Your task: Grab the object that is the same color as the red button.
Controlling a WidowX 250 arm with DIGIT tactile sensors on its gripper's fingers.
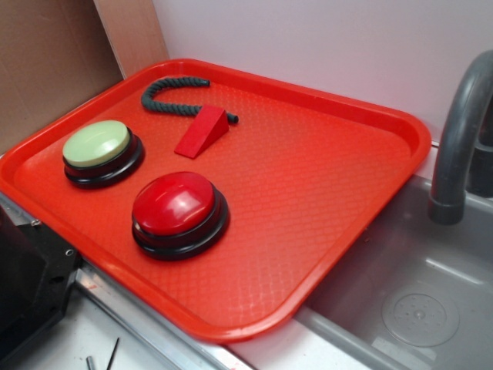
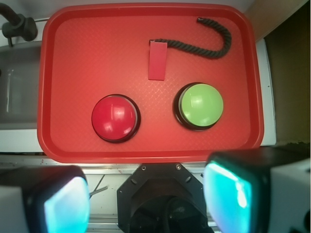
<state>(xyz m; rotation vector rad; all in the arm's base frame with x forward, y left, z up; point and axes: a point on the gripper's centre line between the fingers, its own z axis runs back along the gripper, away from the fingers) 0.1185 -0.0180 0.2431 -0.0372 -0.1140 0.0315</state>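
Observation:
A small red wedge block [image 1: 202,132] lies on the red tray [image 1: 323,200] toward the back, its tall end against a dark rope piece [image 1: 173,98]. It also shows in the wrist view [image 2: 157,60]. The red dome button [image 1: 179,211] with a black base sits at the tray's front; in the wrist view [image 2: 115,118] it is left of centre. My gripper [image 2: 150,199] is open and empty, high above the robot base, off the tray's near edge. Its two pads [image 2: 65,204] show at the bottom corners. The gripper is out of the exterior view.
A pale green dome button [image 1: 100,150] stands on the tray's left, also in the wrist view [image 2: 199,105]. A grey sink [image 1: 416,301] with a faucet [image 1: 458,139] lies right of the tray. The black robot base [image 1: 27,285] is at front left. Cardboard stands behind.

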